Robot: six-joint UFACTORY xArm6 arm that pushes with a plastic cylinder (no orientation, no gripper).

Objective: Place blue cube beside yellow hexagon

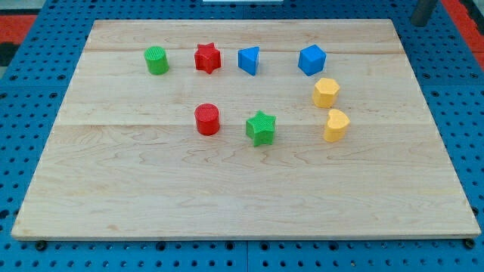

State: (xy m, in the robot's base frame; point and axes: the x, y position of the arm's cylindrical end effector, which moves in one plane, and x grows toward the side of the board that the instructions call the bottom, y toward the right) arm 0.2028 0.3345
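Observation:
The blue cube (311, 60) sits on the wooden board (227, 196) toward the view's top right. The yellow hexagon (326, 92) lies just below it and slightly to the right, with a small gap between them. A dark rod shows at the view's top right corner. Its lower end, my tip (418, 23), is beyond the board's top right corner, well to the right of and above the blue cube, touching no block.
A second yellow block (336, 125) lies below the hexagon. A blue triangular block (249, 60), red star (207, 57) and green cylinder (157, 60) line the top row. A red cylinder (207, 119) and green star (261, 128) sit mid-board.

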